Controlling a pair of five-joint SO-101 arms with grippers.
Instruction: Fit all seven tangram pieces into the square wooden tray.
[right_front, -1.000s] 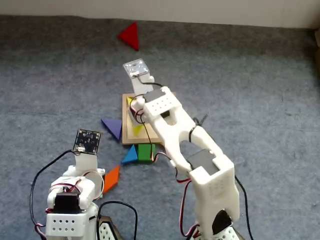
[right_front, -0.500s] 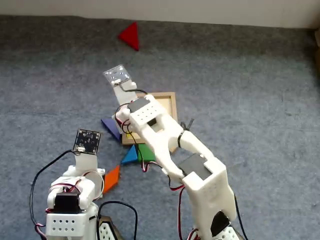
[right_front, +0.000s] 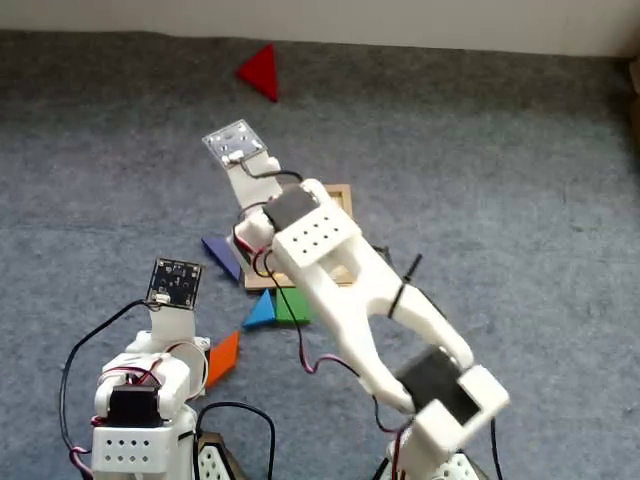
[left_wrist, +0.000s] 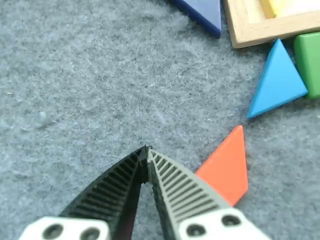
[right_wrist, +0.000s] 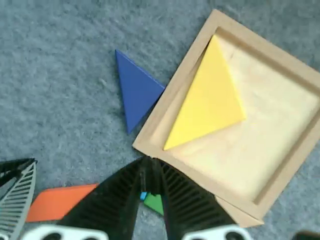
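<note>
The right claw (right_wrist: 150, 167) is pressed together with nothing between its ribbed fingers. Its tips hang over the corner of the wooden tray (right_wrist: 172, 95) that faces the table's (right_front: 520, 150) near edge and left side. The left claw (left_wrist: 146, 155) is also pressed together and holds nothing. It hangs low over bare grey carpet toward the table's near edge, on the left side.

The tray lies flat about midway between the table's far and near edges. In it a yellow triangle (right_wrist: 207, 102) lies flat, its long side against the tray's left rim and its square corner pointing to the tray's middle. Pale wood shows on the floor beside it. In the high view the right arm (right_front: 340, 270) stretches across the tray and hides much of it.

Just outside the left rim lies a dark blue triangle (right_wrist: 134, 90), with one point touching the rim. Just off the tray's near rim, a light blue triangle (left_wrist: 275, 80) and a green piece (left_wrist: 310, 62) lie side by side, touching each other. In the right wrist view the right claw's fingers cover part of the green one. Closer to the table's near edge an orange piece (left_wrist: 227, 167) lies flat, just beside the left claw's tips and apart from the light blue triangle. A red triangle (right_front: 260, 70) lies well apart from all these, close to the table's far edge and left of the middle.
</note>
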